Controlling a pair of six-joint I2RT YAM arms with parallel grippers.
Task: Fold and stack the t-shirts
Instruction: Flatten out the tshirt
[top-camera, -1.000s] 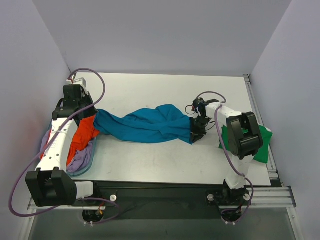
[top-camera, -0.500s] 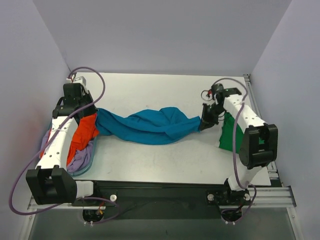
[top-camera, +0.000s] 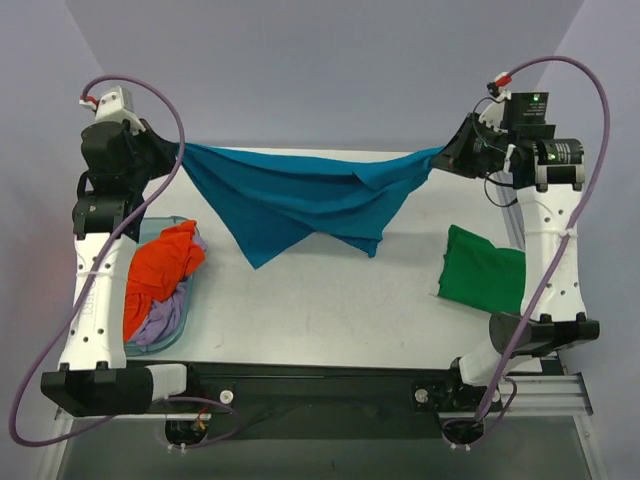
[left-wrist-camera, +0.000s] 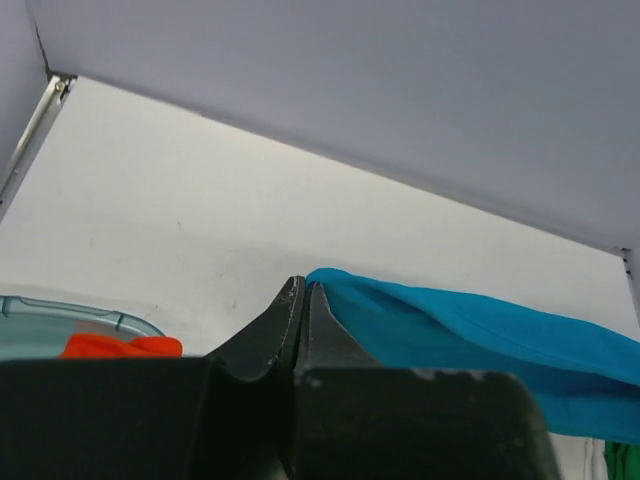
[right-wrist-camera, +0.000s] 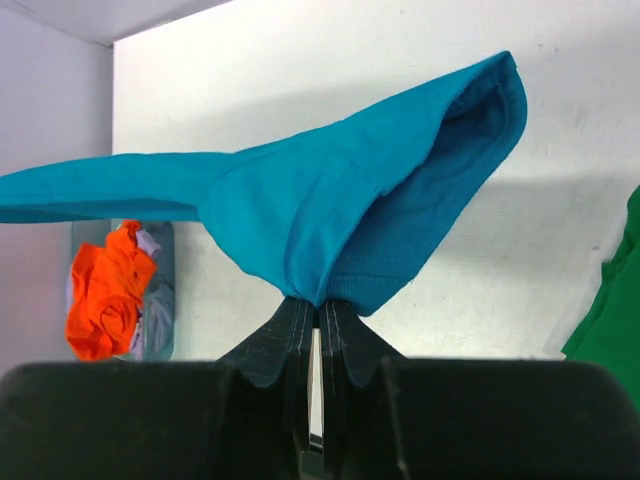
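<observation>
beside the hanging teal shirt sit a bin and green shirt.

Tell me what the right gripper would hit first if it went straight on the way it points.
The right gripper meets the teal t-shirt it pinches; past that, probably the table, depth unclear.

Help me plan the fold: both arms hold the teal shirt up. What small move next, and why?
Probably lower both together, drawing toward the arm bases, so the teal shirt drapes flat on the table. The left gripper and right gripper are each shut on an upper edge, and the cloth hangs between them in wrinkled folds.
</observation>
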